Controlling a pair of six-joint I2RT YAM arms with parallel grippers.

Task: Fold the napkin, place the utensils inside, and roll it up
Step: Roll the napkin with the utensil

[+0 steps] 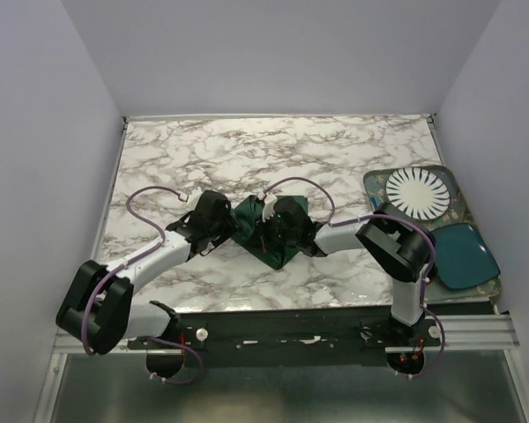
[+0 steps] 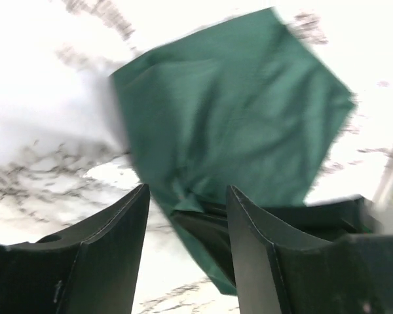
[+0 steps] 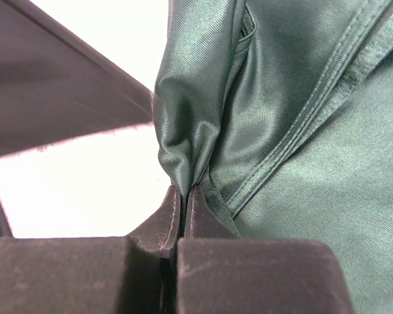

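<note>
The napkin (image 1: 266,236) lies bunched near the middle of the marble table (image 1: 203,159), just ahead of its near edge, with both grippers at it from opposite sides.

Left arm (image 1: 150,260): the elbow sits low at the near left corner and the forearm runs up and to the right toward the cloth. The left gripper (image 1: 222,225) meets the napkin's left edge. In the left wrist view the left gripper (image 2: 187,193) has its fingers (image 2: 118,248) spread well apart. A folded corner of the napkin (image 2: 236,118) lies in the gap, and neither finger presses on it.

Right arm (image 1: 344,236): the elbow stands raised beside the tray (image 1: 375,181) and the forearm reaches left, nearly level. The right gripper (image 1: 271,231) sits over the cloth's centre. In the right wrist view the right gripper (image 3: 183,193) is fully closed, and its fingertips pinch a gathered ridge of the napkin (image 3: 281,131), which fans out above the pinch.

On the tray at the far right rest a white plate (image 1: 417,192) and a teal dish (image 1: 463,256), well apart from the napkin.
</note>
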